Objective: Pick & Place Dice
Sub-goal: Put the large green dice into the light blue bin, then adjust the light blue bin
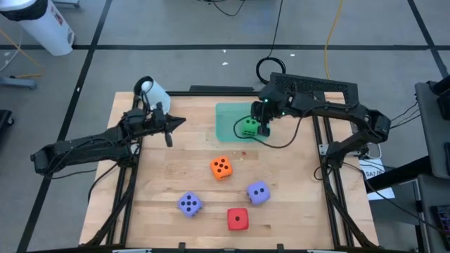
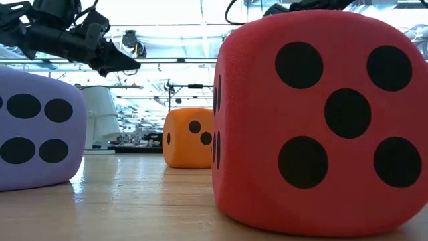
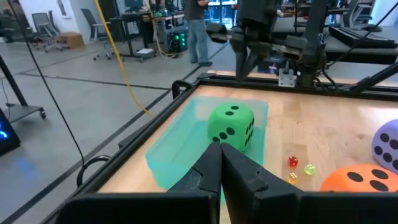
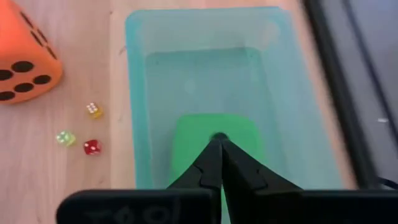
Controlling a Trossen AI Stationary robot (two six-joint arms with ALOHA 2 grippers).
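Note:
The green die (image 1: 247, 128) sits in the teal tray (image 1: 226, 116) near the table's far edge, resting on the tray floor (image 4: 205, 74). My right gripper (image 4: 219, 140) hangs shut just above the green die (image 4: 214, 146), clear of it; the left wrist view shows the gap over the die (image 3: 231, 126). My left gripper (image 1: 169, 128) is shut and hovers to the tray's left, pointing at it (image 3: 219, 147). On the wood lie the orange die (image 1: 221, 167), two purple dice (image 1: 190, 204) (image 1: 258, 192) and the red die (image 1: 238, 218).
Three tiny dice, red (image 4: 92, 147), green (image 4: 64, 138) and yellow (image 4: 93, 110), lie on the wood beside the tray. A white cylinder (image 1: 151, 90) stands at the far left corner. A black cable (image 1: 281, 140) loops near the tray. Bare wood (image 1: 162, 169) lies left of the orange die.

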